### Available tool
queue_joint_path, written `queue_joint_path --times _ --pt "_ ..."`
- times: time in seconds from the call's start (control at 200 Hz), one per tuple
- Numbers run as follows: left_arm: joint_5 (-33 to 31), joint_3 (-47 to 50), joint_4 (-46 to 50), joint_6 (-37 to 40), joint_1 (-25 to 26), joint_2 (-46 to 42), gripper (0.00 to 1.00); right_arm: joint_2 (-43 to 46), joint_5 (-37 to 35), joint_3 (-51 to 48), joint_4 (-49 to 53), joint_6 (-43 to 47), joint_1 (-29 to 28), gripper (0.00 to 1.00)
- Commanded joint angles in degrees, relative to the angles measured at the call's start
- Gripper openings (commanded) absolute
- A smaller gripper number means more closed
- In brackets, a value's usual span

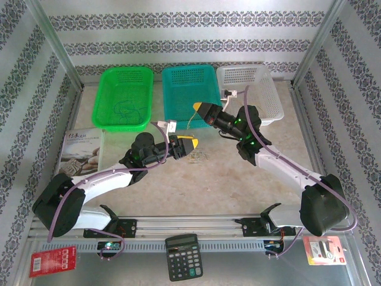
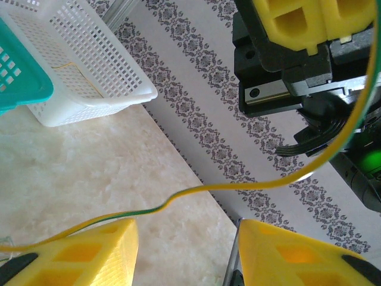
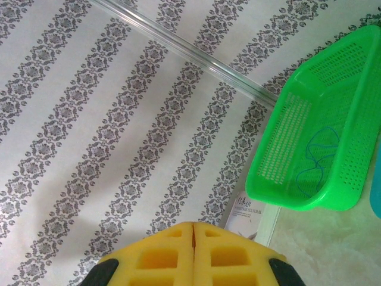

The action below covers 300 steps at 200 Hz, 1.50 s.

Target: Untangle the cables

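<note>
Cables (image 1: 200,156) lie as a small clump on the table (image 1: 238,179) near its centre, just at 4 o'clock from the left gripper (image 1: 191,145), whose fingers (image 2: 89,253) stand apart, released. One yellow-green strand (image 2: 196,190) crosses above that gap and climbs toward 1 o'clock to the right gripper (image 1: 195,107), raised before the teal basket (image 1: 178,89), pads (image 3: 172,253) clenched together on the strand. A thin dark strand (image 3: 312,158) lies in the green basket (image 1: 107,89) at 10 o'clock.
</note>
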<state>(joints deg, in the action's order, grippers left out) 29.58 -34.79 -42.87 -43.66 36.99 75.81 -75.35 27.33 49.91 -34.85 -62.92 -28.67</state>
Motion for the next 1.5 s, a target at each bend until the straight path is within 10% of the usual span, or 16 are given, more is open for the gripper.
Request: queue_joint_path --times 0.0,0.654,1.159,1.344,1.494 --pt "0.17 0.0 -0.1 1.77 -0.43 -0.78 0.49 0.61 -1.15 2.47 0.22 1.81 -0.51 0.0" --pt "-5.66 4.64 4.39 2.41 -0.43 -7.1 0.8 -2.51 -14.12 13.37 15.16 14.59 22.06 0.0" --pt "-9.32 3.4 8.3 0.97 -0.43 -8.74 1.0 -29.62 -19.76 31.76 18.78 20.27 29.98 0.0" --pt "-11.0 2.05 13.04 1.32 -0.36 -10.99 1.0 -35.35 -14.62 37.03 22.02 20.03 31.12 0.45" --pt "-11.39 2.15 13.5 1.39 -0.43 -11.72 1.0 -32.61 -11.94 35.65 20.99 19.56 31.04 0.53"
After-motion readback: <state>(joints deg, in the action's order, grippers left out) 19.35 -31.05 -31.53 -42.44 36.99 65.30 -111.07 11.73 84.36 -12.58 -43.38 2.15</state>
